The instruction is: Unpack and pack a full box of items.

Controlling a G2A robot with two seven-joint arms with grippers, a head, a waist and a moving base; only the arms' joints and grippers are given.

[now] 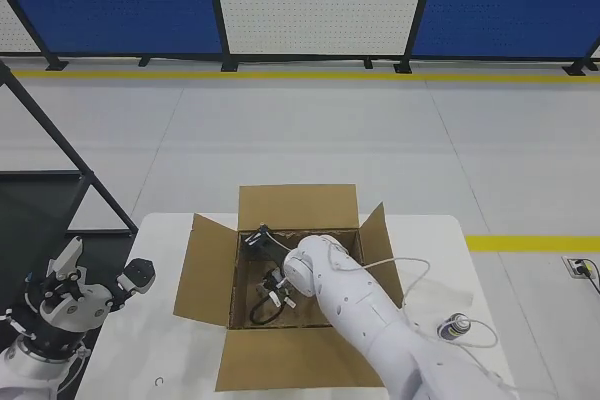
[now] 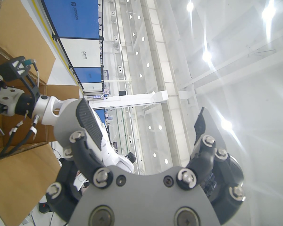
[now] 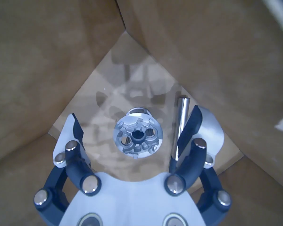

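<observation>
The open cardboard box point(image 1: 210, 270) stands mid-table with its flaps folded out. My right arm goes down into it. My right gripper point(image 3: 134, 115) hangs open above the box floor in a corner. A round metal gear-like part point(image 3: 138, 134) lies on the floor between its fingers, untouched. A shiny metal rod point(image 3: 182, 123) lies right beside one finger point(image 3: 191, 128). My left gripper point(image 2: 143, 109) is open and holds nothing. It points up toward the ceiling, off the box's left side near the table's left edge.
A clear plastic bag point(image 1: 445, 295) and a small round metal item point(image 1: 457, 326) lie on the white table point(image 1: 160, 340) right of the box. A tiny ring point(image 1: 158, 381) lies near the front left. A black frame point(image 1: 40, 130) stands at far left.
</observation>
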